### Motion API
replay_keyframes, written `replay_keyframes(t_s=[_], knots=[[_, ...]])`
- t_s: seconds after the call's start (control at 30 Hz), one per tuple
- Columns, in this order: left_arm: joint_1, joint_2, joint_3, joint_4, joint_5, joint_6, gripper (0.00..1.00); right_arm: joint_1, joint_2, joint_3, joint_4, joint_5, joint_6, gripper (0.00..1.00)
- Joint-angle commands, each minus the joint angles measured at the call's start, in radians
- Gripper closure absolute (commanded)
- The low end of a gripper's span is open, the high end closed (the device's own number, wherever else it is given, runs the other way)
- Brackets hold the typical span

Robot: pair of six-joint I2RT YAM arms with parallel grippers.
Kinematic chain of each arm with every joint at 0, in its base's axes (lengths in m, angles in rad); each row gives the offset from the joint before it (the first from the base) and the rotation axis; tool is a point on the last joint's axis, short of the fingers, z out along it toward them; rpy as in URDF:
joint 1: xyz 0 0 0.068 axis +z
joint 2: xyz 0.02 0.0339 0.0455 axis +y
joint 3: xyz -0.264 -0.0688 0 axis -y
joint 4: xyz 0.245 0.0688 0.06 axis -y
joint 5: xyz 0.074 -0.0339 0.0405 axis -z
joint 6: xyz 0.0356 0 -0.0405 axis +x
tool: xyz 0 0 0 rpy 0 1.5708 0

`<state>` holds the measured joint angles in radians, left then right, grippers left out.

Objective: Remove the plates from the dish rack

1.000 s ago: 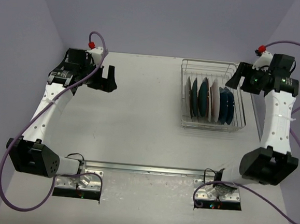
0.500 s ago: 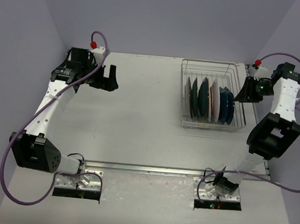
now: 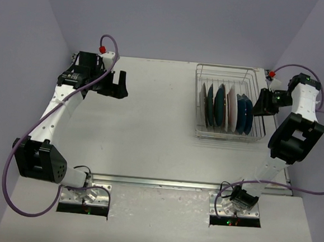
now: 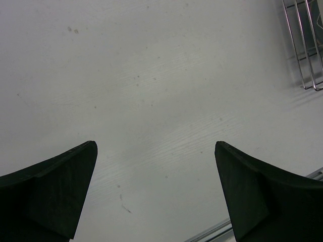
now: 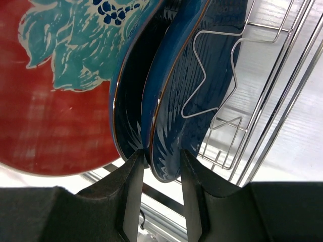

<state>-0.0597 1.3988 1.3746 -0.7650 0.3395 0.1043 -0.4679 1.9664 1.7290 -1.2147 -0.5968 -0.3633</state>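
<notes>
The dish rack (image 3: 233, 70) stands at the back right with several plates upright in it. From the right they are two dark blue leaf-shaped dishes (image 3: 247, 113), a white-and-red plate (image 3: 231, 108) and a teal plate (image 3: 220, 106). My right gripper (image 3: 260, 103) is at the rack's right side. In the right wrist view its fingers (image 5: 162, 157) straddle the lower rim of the outermost blue dish (image 5: 202, 75), not yet closed on it. The second blue dish (image 5: 133, 101) and the red plate (image 5: 55, 126) are behind it. My left gripper (image 3: 115, 85) is open and empty at the back left.
The rack's wire dividers (image 5: 272, 85) lie just right of the outermost blue dish. A corner of the rack (image 4: 303, 50) shows in the left wrist view, with bare table between my left fingers (image 4: 155, 146). A metal rail (image 3: 157, 182) runs along the near edge.
My right arm has folded back and brought its gripper down to the rack's right side, onto the outermost blue dish. The left arm has barely moved.
</notes>
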Motion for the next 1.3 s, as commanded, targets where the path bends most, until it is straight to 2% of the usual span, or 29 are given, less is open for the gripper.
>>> replay_keyframes(t_s=[0.0, 0.3, 0.53, 0.77, 1.03, 1.27], knots=[[-0.002, 0.002, 0.008, 0.036, -0.009, 0.005, 0.0, 0.001, 0.022, 0.002, 0.054, -0.026, 0.034, 0.66], [-0.003, 0.016, 0.006, 0.035, -0.015, 0.005, 0.0, 0.024, 0.061, -0.018, 0.067, -0.071, 0.067, 0.71], [-0.002, 0.03, 0.003, 0.036, -0.017, -0.001, 0.0, 0.023, 0.047, -0.007, 0.018, -0.112, 0.068, 1.0], [-0.002, 0.041, 0.005, 0.041, -0.006, -0.01, 0.0, 0.005, -0.022, 0.022, -0.053, -0.2, 0.053, 1.0], [-0.002, 0.069, 0.021, 0.035, -0.008, 0.004, 0.0, -0.11, 0.031, 0.191, -0.266, -0.438, 0.006, 1.0], [-0.002, 0.075, 0.031, 0.039, 0.012, 0.011, 0.0, -0.157, -0.024, 0.198, -0.292, -0.506, -0.047, 1.0]])
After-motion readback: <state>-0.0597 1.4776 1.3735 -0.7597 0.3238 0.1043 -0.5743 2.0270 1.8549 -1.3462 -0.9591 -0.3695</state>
